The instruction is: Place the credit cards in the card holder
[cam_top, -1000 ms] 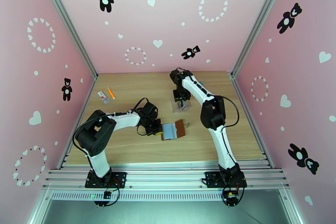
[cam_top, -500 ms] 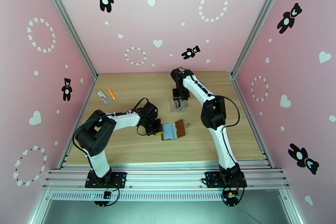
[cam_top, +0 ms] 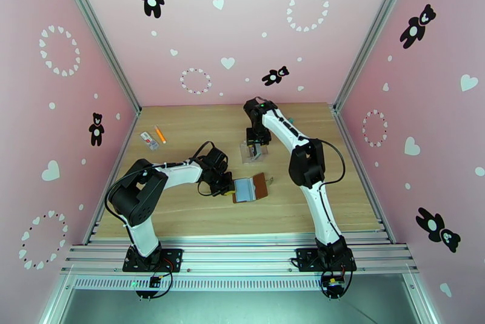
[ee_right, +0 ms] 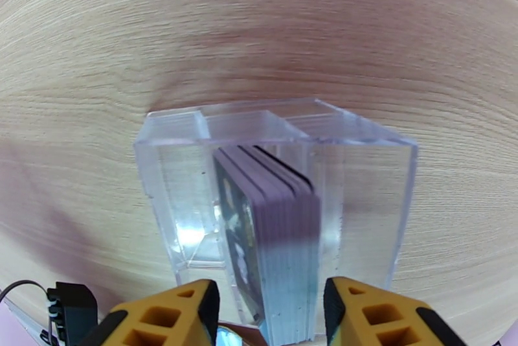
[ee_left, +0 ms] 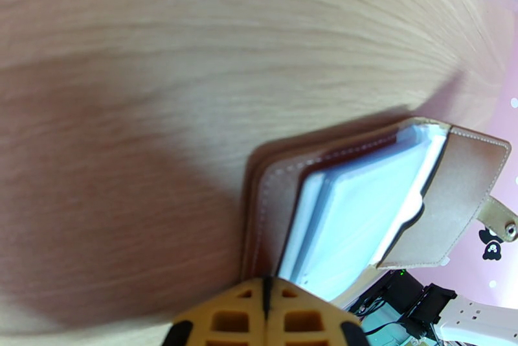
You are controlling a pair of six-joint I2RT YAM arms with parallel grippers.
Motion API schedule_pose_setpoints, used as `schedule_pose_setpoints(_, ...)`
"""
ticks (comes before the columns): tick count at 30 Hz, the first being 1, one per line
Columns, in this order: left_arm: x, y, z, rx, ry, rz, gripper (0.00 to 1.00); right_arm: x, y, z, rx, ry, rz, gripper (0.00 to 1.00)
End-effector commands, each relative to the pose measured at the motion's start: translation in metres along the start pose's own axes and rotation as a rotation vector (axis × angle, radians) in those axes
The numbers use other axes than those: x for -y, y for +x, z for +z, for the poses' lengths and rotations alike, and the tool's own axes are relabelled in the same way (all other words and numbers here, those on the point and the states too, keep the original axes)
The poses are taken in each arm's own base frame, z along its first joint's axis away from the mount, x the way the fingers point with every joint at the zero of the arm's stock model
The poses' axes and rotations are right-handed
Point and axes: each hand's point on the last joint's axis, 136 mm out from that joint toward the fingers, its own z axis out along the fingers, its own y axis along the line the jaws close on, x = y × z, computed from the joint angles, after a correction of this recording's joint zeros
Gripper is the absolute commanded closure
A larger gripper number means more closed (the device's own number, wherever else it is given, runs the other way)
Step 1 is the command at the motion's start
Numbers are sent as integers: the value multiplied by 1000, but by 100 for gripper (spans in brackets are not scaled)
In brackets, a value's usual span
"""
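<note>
- Top view: at the centre of the wooden table, the card holder is lying open with its brown flap to the right. The left gripper is sitting at its left edge. Just above in the frame, the right gripper is hanging over a clear case. 2 small items are lying at the table's upper left, well apart from the work.
- Left wrist view: at the bottom edge, the left gripper's jaws are pressing fully together at the holder's near edge. Whether they are pinching leather cannot be told. The holder is gaping across the right half, and no card can be made out among its pale sleeves.
- Right wrist view: the credit cards are standing on edge as 1 stack inside the clear case at centre frame. The right gripper's jaws are standing half spread astride the stack's near end, not clamping it. By this showing the task is only beginning, with no card lifted and every card waiting to be moved.
</note>
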Motion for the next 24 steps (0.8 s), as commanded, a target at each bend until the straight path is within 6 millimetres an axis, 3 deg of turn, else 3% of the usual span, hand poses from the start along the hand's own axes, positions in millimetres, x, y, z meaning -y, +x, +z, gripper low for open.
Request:
schedule_pose_setpoints(1, -49, 9, 13, -27, -174, -76, 100, 10, -4, -18, 36, 40, -9, 52)
schedule_pose_setpoints(11, -50, 10, 13, -27, -178, -76, 100, 4, 9, 16, -63, 19, -29, 52)
schedule_pose_setpoints(24, -50, 9, 13, -28, -181, -79, 100, 20, 9, 22, -67, 105, -48, 53)
